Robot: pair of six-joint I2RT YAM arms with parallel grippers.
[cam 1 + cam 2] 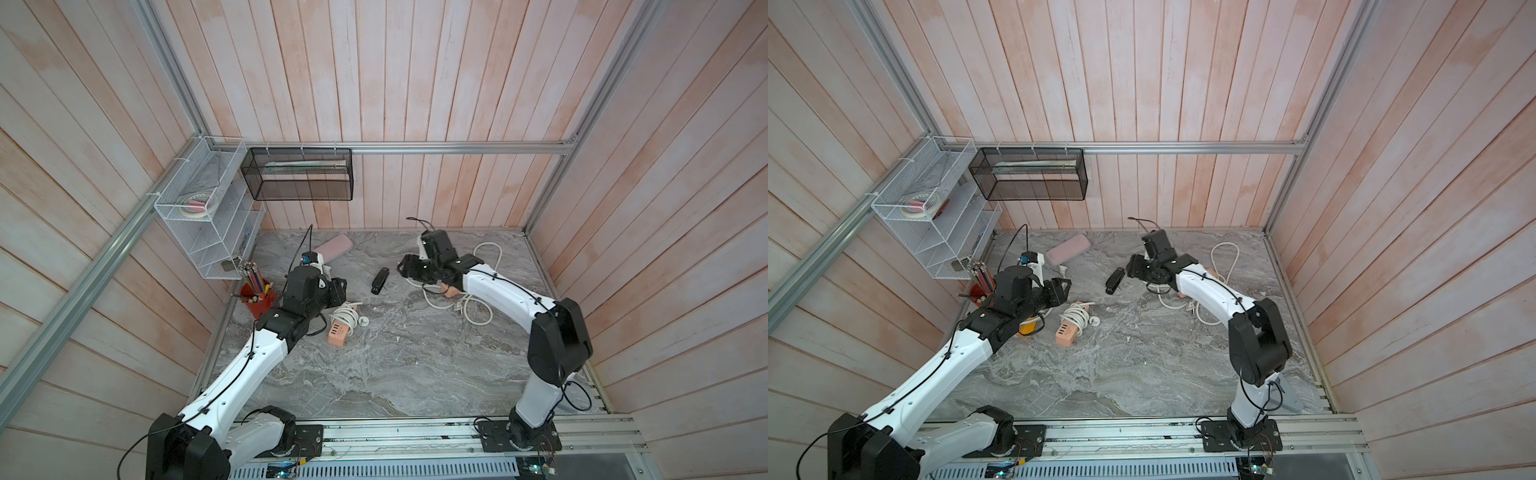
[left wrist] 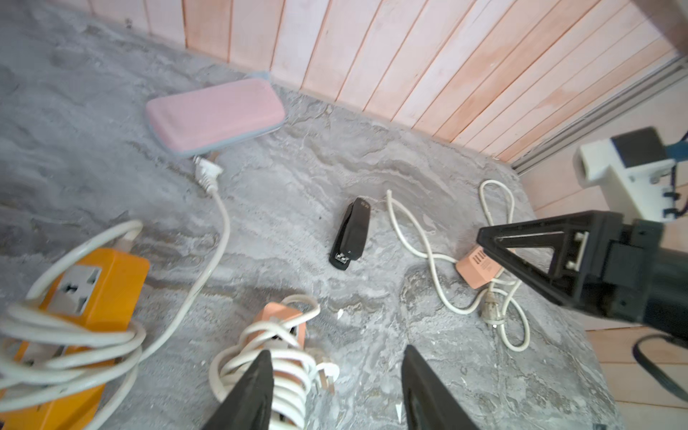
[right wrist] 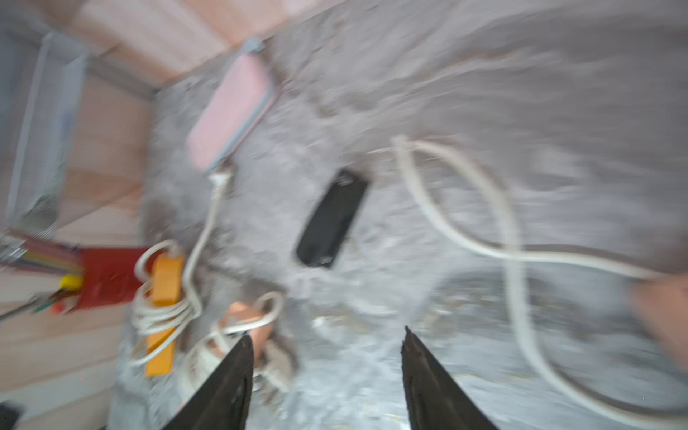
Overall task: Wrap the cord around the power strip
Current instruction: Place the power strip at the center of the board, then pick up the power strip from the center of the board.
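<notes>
A pink power strip (image 1: 451, 291) lies at the right, partly under my right arm, and its loose white cord (image 1: 482, 257) sprawls in loops around it. The left wrist view shows the same strip (image 2: 476, 266) and cord (image 2: 428, 242). My right gripper (image 1: 405, 266) hovers open just left of the strip, holding nothing. Its wrist view is blurred, with the gripper (image 3: 327, 333) over bare table and the cord (image 3: 517, 253) off to one side. My left gripper (image 1: 338, 291) is open and empty beside a second pink strip (image 1: 340, 328) that has its cord coiled round it.
A black stapler (image 1: 380, 281) lies between the grippers. A pink case (image 1: 334, 247) sits at the back. An orange power strip (image 1: 1027, 326) with wound cord is under my left arm. A red pencil cup (image 1: 259, 301) and a white wire rack (image 1: 208, 224) line the left wall, and a black mesh basket (image 1: 299, 174) hangs on the back wall.
</notes>
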